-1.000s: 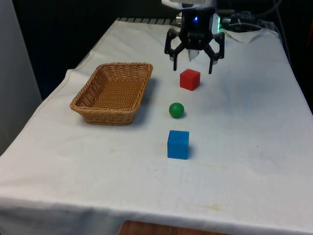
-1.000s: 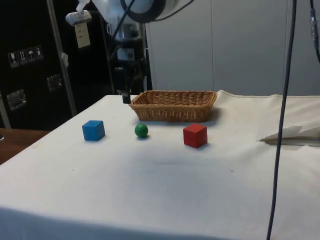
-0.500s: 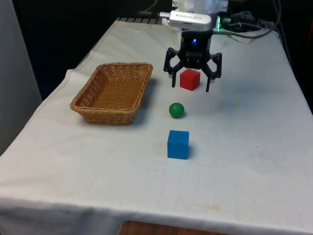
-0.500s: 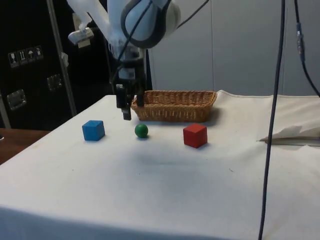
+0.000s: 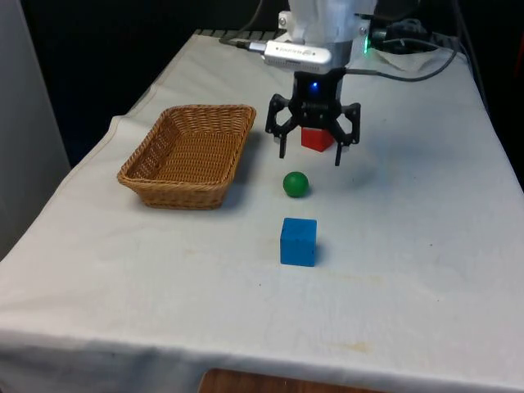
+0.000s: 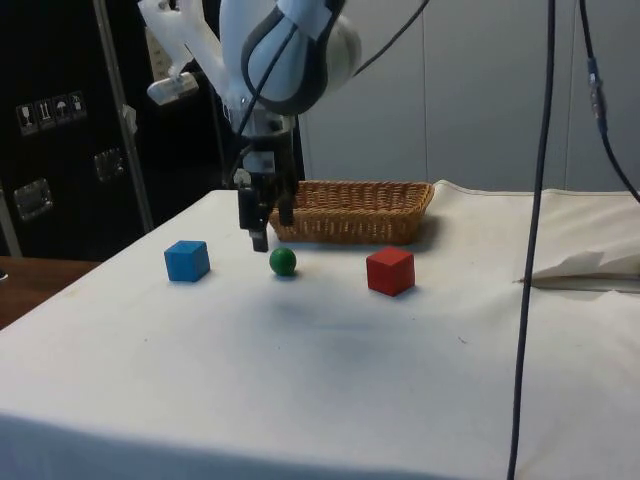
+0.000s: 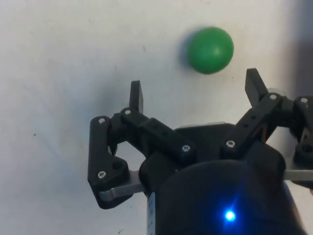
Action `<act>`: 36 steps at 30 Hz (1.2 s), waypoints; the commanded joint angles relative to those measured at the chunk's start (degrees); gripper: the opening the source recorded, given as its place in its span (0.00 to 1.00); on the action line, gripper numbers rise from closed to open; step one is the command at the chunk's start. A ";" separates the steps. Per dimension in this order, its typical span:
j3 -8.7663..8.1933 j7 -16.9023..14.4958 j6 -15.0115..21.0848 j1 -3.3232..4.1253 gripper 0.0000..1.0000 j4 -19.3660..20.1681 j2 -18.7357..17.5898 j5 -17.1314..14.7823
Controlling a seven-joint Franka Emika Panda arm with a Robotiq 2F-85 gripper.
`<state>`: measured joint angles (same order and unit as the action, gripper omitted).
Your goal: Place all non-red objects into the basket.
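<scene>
I've got the pincer [image 5: 309, 155] wide open, empty, hovering just above the green ball [image 5: 295, 183] mid-worktop.

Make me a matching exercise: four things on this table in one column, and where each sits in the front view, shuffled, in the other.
1. blue cube
2. green ball
3. red cube
4. basket

A. partly hidden behind the open claw
B. nearest the camera
C. on the front view's left, with nothing in it
D. between the two cubes

Pairs: 1-B, 2-D, 3-A, 4-C
</scene>
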<state>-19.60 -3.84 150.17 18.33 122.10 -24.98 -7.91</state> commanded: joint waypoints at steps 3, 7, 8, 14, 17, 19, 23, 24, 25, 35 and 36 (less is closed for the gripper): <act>0.57 -1.26 0.46 -0.80 1.00 -0.57 -0.86 -1.20; 0.46 -2.12 0.63 -1.03 1.00 -0.86 -1.89 -1.83; 0.52 -2.29 0.69 -1.15 1.00 -0.86 -2.06 -1.95; 0.63 -3.50 1.09 -1.55 1.00 -0.97 -3.15 -3.15; 0.52 -3.95 1.32 -1.55 1.00 -1.20 -3.90 -3.72; 0.46 -4.07 1.38 -1.55 1.00 -1.32 -4.13 -3.90; 0.40 -4.13 1.55 -1.60 1.00 -2.12 -5.44 -4.01; 0.46 -4.18 1.49 -1.72 1.00 -2.35 -5.73 -4.07; 0.46 -4.18 1.49 -1.78 1.00 -2.58 -6.02 -4.13; 0.34 -4.18 1.20 -2.01 1.00 -3.72 -7.51 -4.30; -0.34 -3.50 0.97 -1.38 1.00 -3.55 -7.51 -3.61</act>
<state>-19.94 -7.33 151.15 16.96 118.54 -32.49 -11.52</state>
